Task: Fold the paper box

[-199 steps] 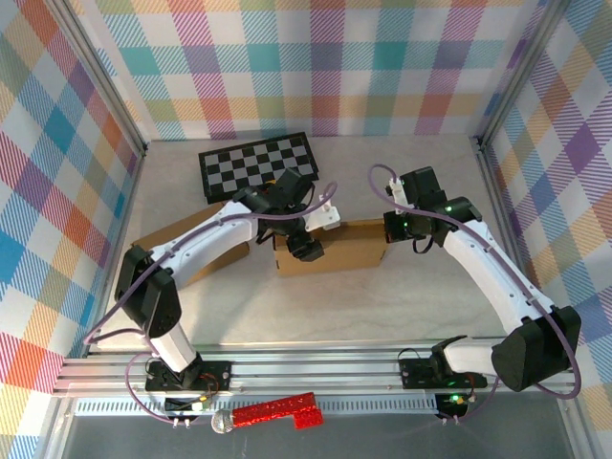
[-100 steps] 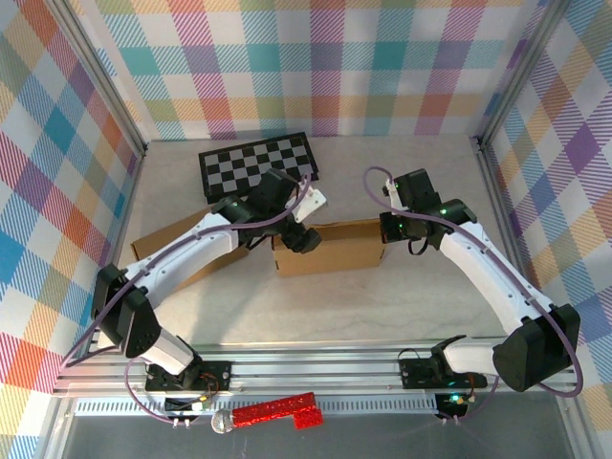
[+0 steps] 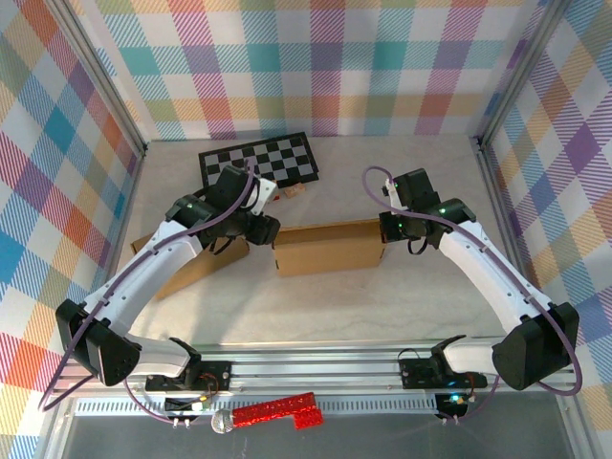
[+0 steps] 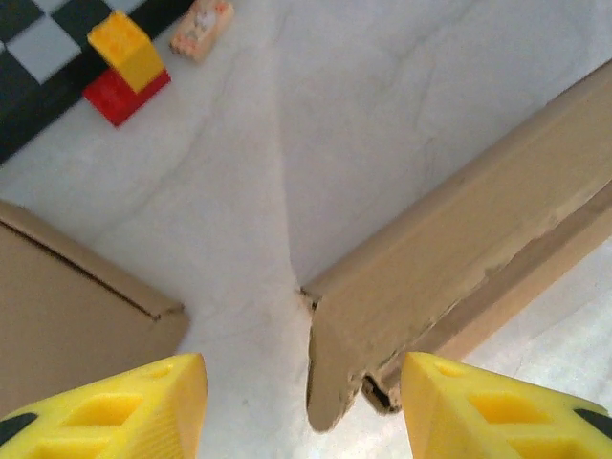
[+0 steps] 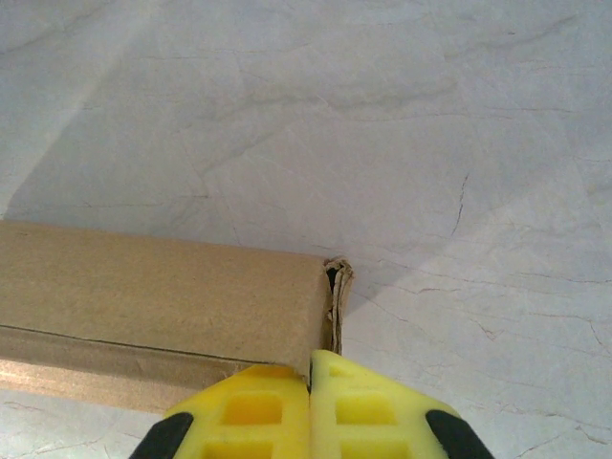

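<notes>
The brown paper box [image 3: 330, 249] lies lengthwise in the middle of the table. My left gripper [image 3: 263, 228] is at its left end, and in the left wrist view it [image 4: 304, 411] stands open. The box's loose, rounded end flap [image 4: 349, 363] hangs between the yellow fingers [image 4: 124, 402] and touches neither. My right gripper [image 3: 387, 229] is at the box's right end. In the right wrist view it [image 5: 311, 411] is shut, its tips against the corner where the doubled end flap [image 5: 337, 287] stands up. I cannot tell if any cardboard is pinched.
A second flat cardboard piece [image 3: 191, 263] lies to the left, its corner [image 4: 67, 287] close to my left finger. Behind it are a checkerboard [image 3: 258, 163], a red and yellow block [image 4: 124, 67] and a small beige block [image 4: 203, 24]. Aluminium rails frame the table.
My left arm has drawn back to the left, off the top of the box to its left end, and its jaws have narrowed. The right gripper has stayed at the right end.
</notes>
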Robot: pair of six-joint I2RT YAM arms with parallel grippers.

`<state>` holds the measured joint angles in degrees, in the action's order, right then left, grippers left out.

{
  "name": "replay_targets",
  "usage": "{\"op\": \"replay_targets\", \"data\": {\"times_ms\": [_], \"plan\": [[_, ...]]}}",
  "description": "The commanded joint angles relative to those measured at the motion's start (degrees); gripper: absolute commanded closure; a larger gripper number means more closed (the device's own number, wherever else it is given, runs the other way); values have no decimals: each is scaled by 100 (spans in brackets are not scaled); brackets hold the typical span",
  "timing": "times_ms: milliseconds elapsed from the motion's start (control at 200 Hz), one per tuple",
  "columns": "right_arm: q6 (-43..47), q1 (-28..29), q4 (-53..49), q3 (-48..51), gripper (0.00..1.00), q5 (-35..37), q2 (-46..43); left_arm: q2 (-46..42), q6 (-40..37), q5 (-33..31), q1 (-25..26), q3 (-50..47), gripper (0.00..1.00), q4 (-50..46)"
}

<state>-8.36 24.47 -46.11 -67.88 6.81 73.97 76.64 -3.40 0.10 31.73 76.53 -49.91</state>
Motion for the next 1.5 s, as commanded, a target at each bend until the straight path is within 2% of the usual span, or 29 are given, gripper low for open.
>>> {"op": "replay_targets", "data": {"times_ms": [0,260,315,465,925,1195,1495], "plan": [[-38,62,-513,19,100,-170,144,-5,139,130,-61,-50,46,-388],[-32,64,-530,-12,100,-182,128,290,18,53,-62,-61,51,-384],[-27,67,-531,-13,100,-189,122,309,13,9,-70,-87,55,-341],[-34,64,-531,-10,100,-197,126,365,-13,112,-79,-34,76,-222],[-71,67,-531,-34,100,-241,91,781,193,360,-88,495,98,-533],[-25,67,-592,-105,100,-216,117,1111,597,662,-138,1098,100,-1136],[27,62,-614,-308,100,-237,260,1563,1403,1386,-384,1690,100,-1894]]}}
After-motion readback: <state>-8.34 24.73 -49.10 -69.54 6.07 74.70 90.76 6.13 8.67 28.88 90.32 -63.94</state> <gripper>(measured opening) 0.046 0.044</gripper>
